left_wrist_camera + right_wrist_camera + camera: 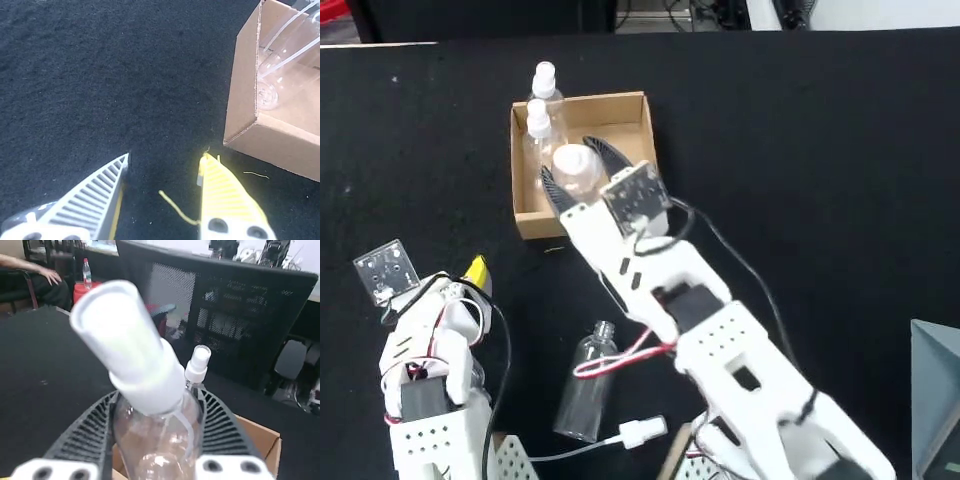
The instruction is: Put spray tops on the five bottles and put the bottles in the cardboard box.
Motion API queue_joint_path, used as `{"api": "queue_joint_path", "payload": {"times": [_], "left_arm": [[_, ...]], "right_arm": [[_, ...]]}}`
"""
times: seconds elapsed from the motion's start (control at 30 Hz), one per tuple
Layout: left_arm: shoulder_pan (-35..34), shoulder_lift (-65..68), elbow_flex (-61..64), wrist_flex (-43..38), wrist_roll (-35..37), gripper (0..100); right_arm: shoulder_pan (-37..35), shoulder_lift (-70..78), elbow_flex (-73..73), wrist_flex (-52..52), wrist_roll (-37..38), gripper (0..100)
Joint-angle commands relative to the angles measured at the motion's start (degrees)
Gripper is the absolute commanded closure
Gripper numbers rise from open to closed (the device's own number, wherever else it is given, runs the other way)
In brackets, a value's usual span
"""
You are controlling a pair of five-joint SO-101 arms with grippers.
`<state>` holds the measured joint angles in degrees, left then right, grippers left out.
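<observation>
The cardboard box [635, 120] stands at the table's middle back, with two capped spray bottles [542, 100] upright along its left wall. My right gripper [570, 160] hangs over the box, shut on a third clear bottle [155, 445] with a white spray top [127, 345]; behind it another capped bottle [197, 362] shows. An uncapped bottle [588, 385] lies on the table in front, and a loose spray top [642, 432] with its tube lies beside it. My left gripper [165, 162] is open and holds nothing, low over the black cloth near the box corner [245, 100].
Black cloth covers the table. A grey object [935, 390] sits at the right edge. The right arm's body spans from the front middle to the box. A yellow thread [175, 207] lies by the left gripper's yellow finger.
</observation>
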<state>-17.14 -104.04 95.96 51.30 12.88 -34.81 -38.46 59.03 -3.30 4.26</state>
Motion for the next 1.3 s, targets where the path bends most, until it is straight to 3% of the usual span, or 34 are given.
{"api": "queue_joint_path", "payload": {"times": [0.0,0.17,1.17,1.27], "left_arm": [[-0.7,-0.8,1.5,0.7,-0.4,79],[-0.6,-0.9,1.5,1.8,-0.4,79],[-0.7,-1.1,1.5,1.9,-0.4,79],[-0.7,-1.1,1.5,1.9,-0.4,79]], "right_arm": [[-1.1,4.0,-7.4,-1.8,-2.2,88.5],[-1.1,10.6,-11.6,-1.8,-7.1,88.5],[-2.6,34.5,-24.8,-2.0,-6.9,88.5],[-3.2,36.3,-24.8,-6.0,-6.9,88.5]]}}
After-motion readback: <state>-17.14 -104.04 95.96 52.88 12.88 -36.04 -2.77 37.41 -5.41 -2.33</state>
